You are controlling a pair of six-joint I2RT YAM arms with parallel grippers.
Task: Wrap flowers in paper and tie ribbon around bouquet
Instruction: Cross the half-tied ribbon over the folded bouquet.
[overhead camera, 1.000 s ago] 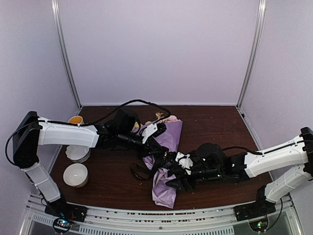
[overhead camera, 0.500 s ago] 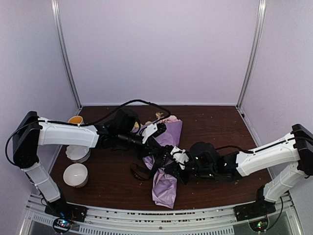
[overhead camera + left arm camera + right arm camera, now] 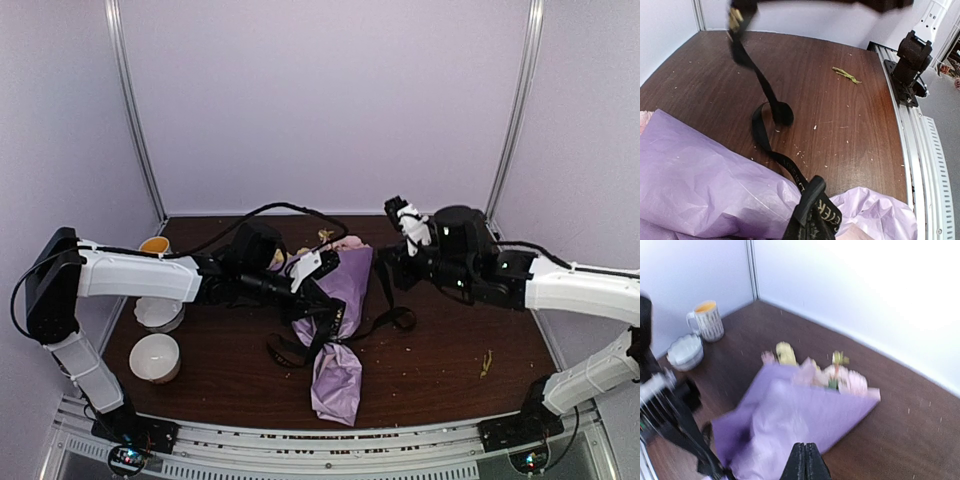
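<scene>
The bouquet lies mid-table as a cone of lilac paper (image 3: 340, 330) (image 3: 790, 415) (image 3: 700, 170), with the flowers (image 3: 340, 243) (image 3: 837, 375) poking out at its far end. My left gripper (image 3: 322, 305) (image 3: 812, 210) rests on the cone's middle, shut on the black lettered ribbon (image 3: 765, 85). From there the ribbon (image 3: 385, 285) loops on the table and rises to my right gripper (image 3: 398, 212), which is lifted above the table to the bouquet's right. In the right wrist view the right gripper (image 3: 805, 452) has its jaws pressed together, and the strand is hidden below them.
A striped mug (image 3: 153, 245) (image 3: 706, 320) and two white bowls (image 3: 160, 312) (image 3: 154, 357) stand at the left edge. A loose green stem bit (image 3: 486, 360) (image 3: 846, 75) lies at the right. Crumbs dot the wood. A metal rail (image 3: 920, 140) runs along the near edge.
My right gripper shut low beside the bouquet, then rose up and back to the right, drawing a ribbon strand out with it. The left arm and bouquet stayed put.
</scene>
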